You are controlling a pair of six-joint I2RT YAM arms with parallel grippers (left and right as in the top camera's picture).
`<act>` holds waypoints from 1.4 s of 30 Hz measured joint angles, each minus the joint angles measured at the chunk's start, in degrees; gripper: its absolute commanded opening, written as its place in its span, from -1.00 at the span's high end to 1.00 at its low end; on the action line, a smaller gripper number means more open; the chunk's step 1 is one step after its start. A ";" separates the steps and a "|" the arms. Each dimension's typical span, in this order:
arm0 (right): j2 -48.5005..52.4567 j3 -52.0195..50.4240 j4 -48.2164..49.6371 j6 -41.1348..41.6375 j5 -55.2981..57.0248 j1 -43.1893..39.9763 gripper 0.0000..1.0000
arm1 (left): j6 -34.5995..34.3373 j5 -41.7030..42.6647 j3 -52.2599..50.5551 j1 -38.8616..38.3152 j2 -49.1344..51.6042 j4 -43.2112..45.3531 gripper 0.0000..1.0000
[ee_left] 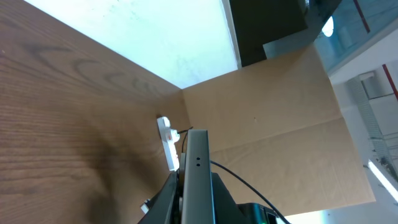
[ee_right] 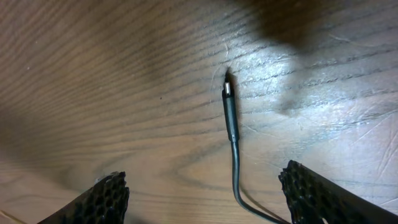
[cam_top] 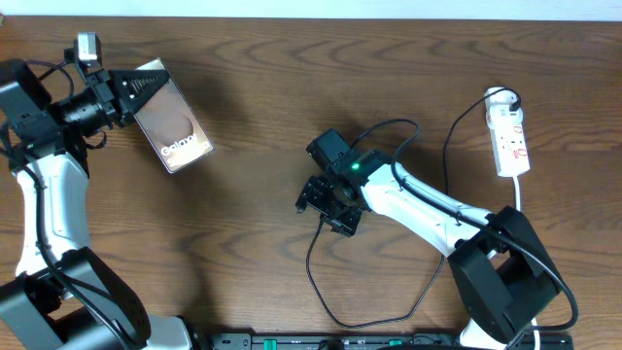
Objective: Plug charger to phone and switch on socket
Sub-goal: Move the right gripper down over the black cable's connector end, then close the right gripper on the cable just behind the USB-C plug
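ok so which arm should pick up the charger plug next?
Right. The right hand hangs open directly over the charger plug, which lies free on the table. The left hand is shut on the phone, well away from the plug.

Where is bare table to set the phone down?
Bare table between the phone and the right arm, and along the top edge toward the socket. Crowded below the arm, where the charger loops.

The phone (cam_top: 180,131) is bronze, the charger (ee_right: 231,121) black, the socket (cam_top: 510,141) white.
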 measured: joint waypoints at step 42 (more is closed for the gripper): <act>0.04 0.00 1.84 0.79 10.54 4.09 -0.50 | 1.49 0.17 0.00 0.00 0.00 -1.53 0.85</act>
